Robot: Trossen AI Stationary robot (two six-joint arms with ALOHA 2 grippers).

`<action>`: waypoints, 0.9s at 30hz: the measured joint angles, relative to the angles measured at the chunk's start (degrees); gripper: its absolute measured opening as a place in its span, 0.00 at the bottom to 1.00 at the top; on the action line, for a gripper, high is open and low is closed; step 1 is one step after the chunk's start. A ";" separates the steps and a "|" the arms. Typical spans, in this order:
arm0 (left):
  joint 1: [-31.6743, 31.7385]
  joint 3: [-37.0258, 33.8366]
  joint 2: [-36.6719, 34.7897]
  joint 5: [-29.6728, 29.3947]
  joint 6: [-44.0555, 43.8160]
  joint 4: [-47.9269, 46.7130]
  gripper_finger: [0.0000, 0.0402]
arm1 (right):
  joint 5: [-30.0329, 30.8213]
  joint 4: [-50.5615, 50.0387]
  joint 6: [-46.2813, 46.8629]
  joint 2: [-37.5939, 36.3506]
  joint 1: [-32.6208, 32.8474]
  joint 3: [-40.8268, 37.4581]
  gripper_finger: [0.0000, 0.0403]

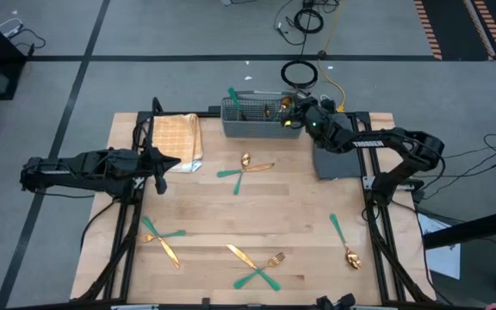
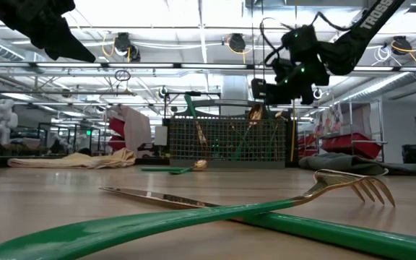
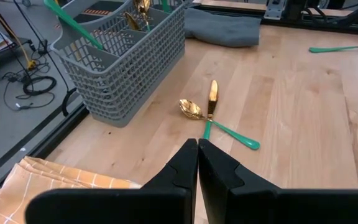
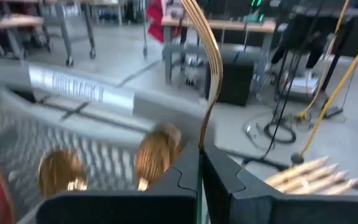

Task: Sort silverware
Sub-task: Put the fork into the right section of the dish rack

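High view: right gripper over the right end of the grey basket at the far edge of the table, jaws pinched tight on a fork. Left gripper parked at the left, just beside the checked cloth, jaws nearly together, nothing in them. Loose silverware still out: spoon and knife crossed mid-table, a crossed pair near left, knife and fork crossed near centre, lone spoon near right.

Low view: right gripper hanging above the basket, gold tip just at the rim. Fork and knife lying close to the lens.

Left wrist view: gripper closed and empty; spoon and knife pair ahead, basket beyond.

Right wrist view: fingers clamped on a thin gold shaft; fork tines at one side, spoon bowls already standing in a basket slot below.

Judgement: drop step in hand. Best done by centring the handle over the fork slot, keeping the piece upright, lowering until well inside the walls, then releasing; risk of snagging the rim or mixing with spoons.
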 joint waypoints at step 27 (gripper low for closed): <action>-1.24 0.00 10.39 14.12 -9.32 -0.08 0.05 | -6.95 -0.11 -11.23 -14.75 12.63 3.42 0.41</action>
